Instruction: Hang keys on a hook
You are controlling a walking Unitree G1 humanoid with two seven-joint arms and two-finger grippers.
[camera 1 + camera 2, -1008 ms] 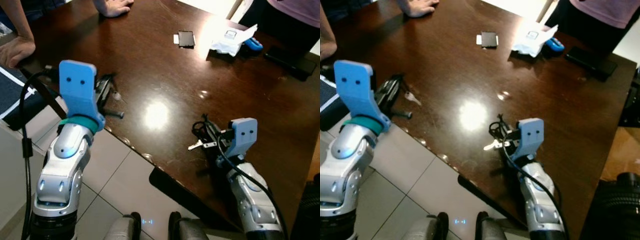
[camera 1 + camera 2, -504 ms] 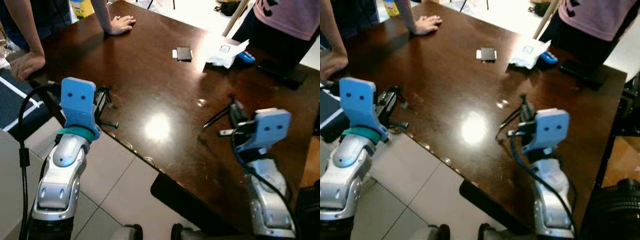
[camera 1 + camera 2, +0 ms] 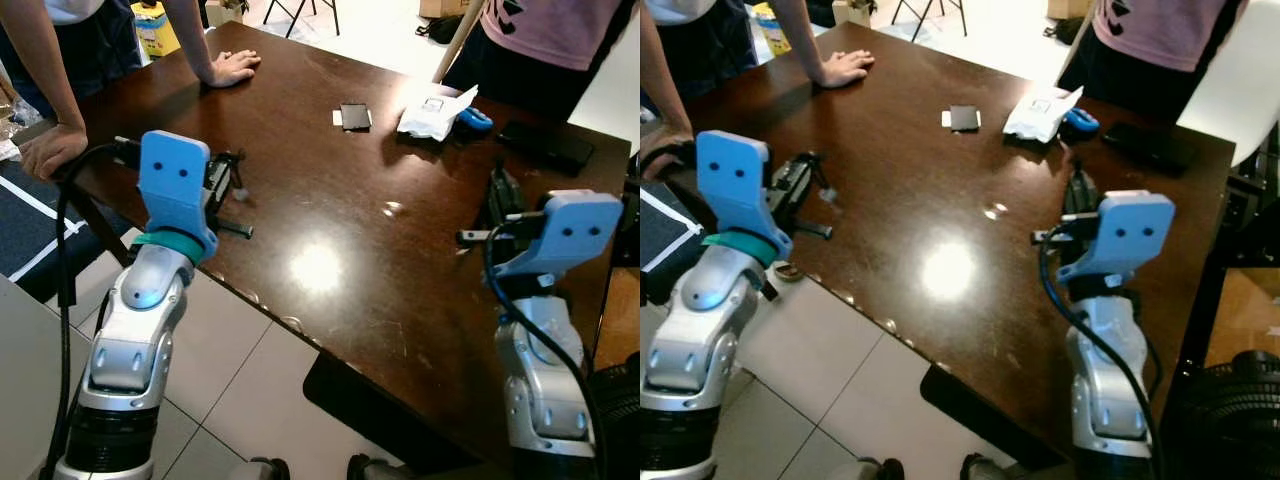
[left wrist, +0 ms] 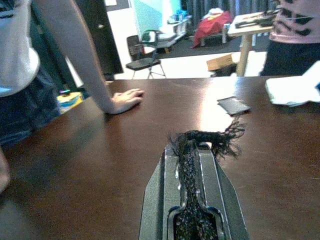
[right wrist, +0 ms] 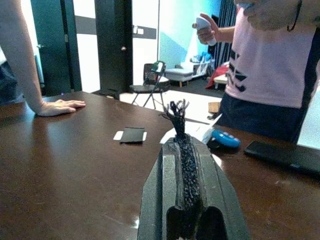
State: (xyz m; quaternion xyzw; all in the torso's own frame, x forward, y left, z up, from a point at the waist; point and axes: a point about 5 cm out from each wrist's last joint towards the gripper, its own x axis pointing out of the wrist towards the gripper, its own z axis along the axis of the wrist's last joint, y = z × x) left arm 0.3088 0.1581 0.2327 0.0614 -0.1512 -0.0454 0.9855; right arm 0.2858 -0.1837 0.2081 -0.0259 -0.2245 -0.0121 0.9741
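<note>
My 2 grippers, left gripper (image 4: 192, 150) and right gripper (image 5: 181, 142), each pinch a black cord (image 5: 177, 112) above the dark worktop (image 3: 330, 200). I cannot make out keys. A person's hand (image 3: 228, 68), small black card (image 3: 354, 116) and white packet (image 3: 430, 112) lie beyond.

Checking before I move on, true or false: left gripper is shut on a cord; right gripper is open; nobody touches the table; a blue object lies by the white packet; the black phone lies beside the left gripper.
1. The left gripper is shut on a black frayed cord. True.
2. The right gripper is open. False: it too is shut on a black frayed cord.
3. Nobody touches the table. False: a person's hand rests flat on it.
4. A blue object lies by the white packet. True.
5. The black phone lies beside the left gripper. False: it lies at the far right edge.
</note>
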